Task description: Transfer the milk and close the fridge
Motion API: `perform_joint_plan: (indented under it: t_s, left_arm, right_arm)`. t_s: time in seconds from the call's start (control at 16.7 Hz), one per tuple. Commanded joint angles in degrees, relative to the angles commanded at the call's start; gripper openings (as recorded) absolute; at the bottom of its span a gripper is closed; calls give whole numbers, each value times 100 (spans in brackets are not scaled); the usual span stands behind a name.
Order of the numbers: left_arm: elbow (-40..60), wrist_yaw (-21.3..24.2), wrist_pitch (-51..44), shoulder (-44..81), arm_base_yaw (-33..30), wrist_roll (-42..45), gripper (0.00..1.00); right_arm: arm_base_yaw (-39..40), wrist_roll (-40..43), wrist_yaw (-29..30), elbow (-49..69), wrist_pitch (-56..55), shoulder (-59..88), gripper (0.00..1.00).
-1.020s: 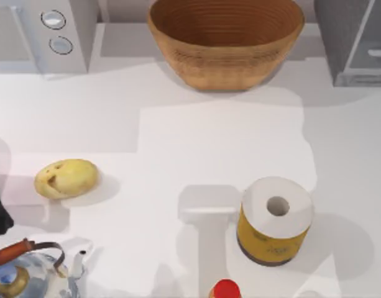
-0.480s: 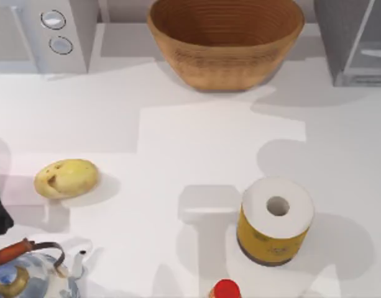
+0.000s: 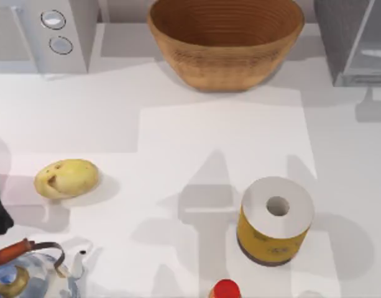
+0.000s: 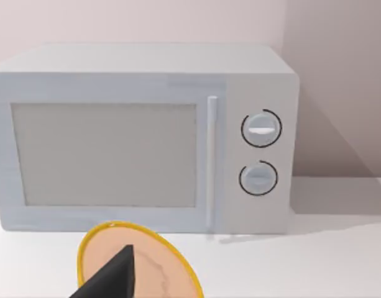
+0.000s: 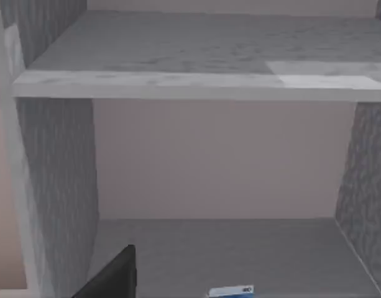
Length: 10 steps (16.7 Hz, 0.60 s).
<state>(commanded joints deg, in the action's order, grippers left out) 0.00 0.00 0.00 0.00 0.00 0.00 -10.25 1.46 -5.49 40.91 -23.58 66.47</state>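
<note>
The middle of the table [image 3: 196,143] lay bare, a broad lane from front to back. At the back a basket [image 3: 225,43] blocked the centre, with a microwave [image 3: 47,34] at the left corner and the fridge [image 3: 355,40] at the right. A potato [image 3: 66,179] and a kettle [image 3: 28,273] crowded the front left; a paper roll [image 3: 275,220] and a red cap [image 3: 225,289] stood front right. Inside the fridge, the lower compartment under the shelf [image 5: 196,84] was roomy, with the milk [image 5: 231,291] at its front edge.

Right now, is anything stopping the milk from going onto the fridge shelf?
Nothing visible does. In the right wrist view the fridge stands open, and its lower compartment, under the shelf, looks bare. The blue top of the milk peeks in at its front edge, beside one dark finger of the right gripper.
</note>
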Motion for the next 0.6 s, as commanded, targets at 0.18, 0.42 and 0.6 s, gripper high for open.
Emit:
perform_joint_plan:
  t_s: [0.18, 0.42, 0.6]
  left_arm:
    - [0, 0, 0, 0, 0, 0, 100]
    - [0, 0, 0, 0, 0, 0, 100]
    - [0, 0, 0, 0, 0, 0, 100]
  right_arm:
    - [210, -19, 210, -1087, 624, -1941, 100]
    - [548, -57, 403, -2449, 1401, -4300, 100]
    - [787, -98, 488, -3296, 1892, -5612, 100]
